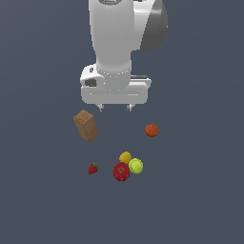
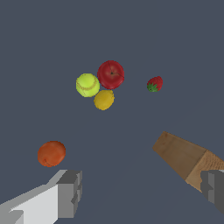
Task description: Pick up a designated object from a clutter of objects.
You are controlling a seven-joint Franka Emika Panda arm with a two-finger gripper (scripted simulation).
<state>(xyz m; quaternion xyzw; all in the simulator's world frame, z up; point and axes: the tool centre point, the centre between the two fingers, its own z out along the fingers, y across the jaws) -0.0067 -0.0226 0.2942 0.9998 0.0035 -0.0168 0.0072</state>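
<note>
The dark-red apple [image 1: 121,171] lies on the grey floor, touching the yellow-green tennis ball [image 1: 136,166] and close to the yellow lemon [image 1: 125,157]. In the wrist view the apple [image 2: 110,74] sits beside the ball [image 2: 87,85] and lemon [image 2: 104,99]. My gripper [image 1: 114,108] hangs high above the floor, behind the cluster, open and empty; its fingers [image 2: 70,192] stand wide apart in the wrist view [image 2: 142,192].
A small strawberry [image 1: 93,168] lies to the exterior view's left of the apple [image 2: 154,84]. A brown cardboard box [image 1: 86,126] stands under the gripper's right side [image 2: 186,157]. An orange [image 1: 151,130] lies apart to the exterior view's right [image 2: 51,153].
</note>
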